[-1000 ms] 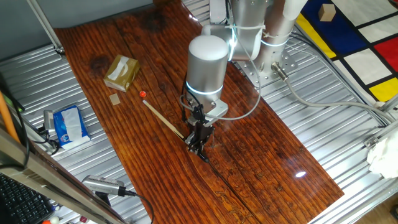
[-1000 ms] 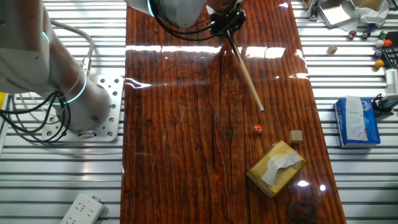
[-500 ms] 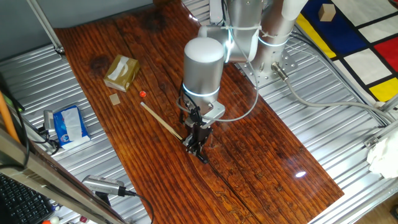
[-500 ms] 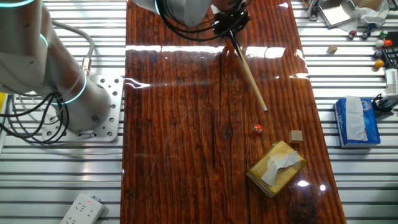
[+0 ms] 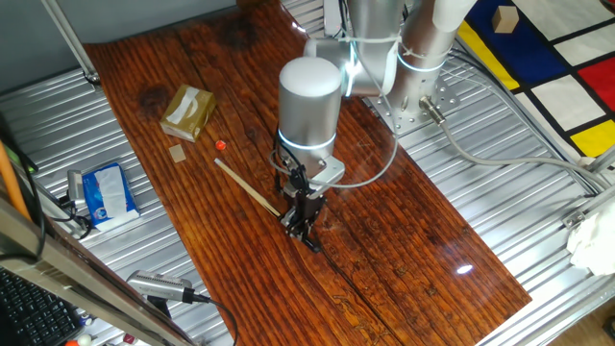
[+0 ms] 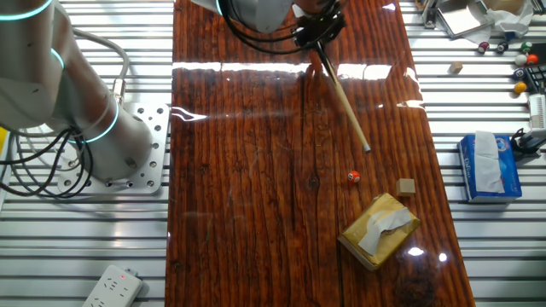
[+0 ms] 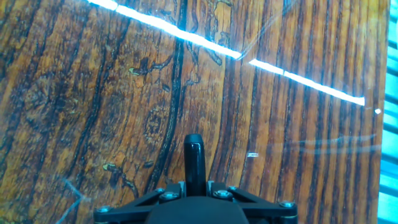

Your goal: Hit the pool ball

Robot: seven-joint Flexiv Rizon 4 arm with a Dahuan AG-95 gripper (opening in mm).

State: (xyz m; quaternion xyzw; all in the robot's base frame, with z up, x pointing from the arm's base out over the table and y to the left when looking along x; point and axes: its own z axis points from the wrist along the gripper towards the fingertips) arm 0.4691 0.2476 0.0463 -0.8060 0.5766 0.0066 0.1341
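The pool ball (image 5: 220, 146) is a tiny red-orange sphere on the dark wooden table, also seen in the other fixed view (image 6: 353, 176). My gripper (image 5: 301, 219) is shut on the black butt end of a thin tan cue stick (image 5: 248, 186), held low over the table. The stick's tip (image 6: 367, 149) lies a short way from the ball, not touching it. In the hand view only the stick's black end (image 7: 194, 160) shows between the shut jaws; the ball is out of that view.
A tan cardboard tissue box (image 5: 187, 111) and a small flat tan block (image 5: 178, 154) lie just beyond the ball. A blue tissue pack (image 5: 108, 192) sits on the metal surface by the table edge (image 5: 154, 207). The robot base (image 5: 413, 58) stands at the back.
The arm and gripper have shifted slightly left, carrying the stick; its tip has swung sideways, still just short of the ball. The ball has not moved.
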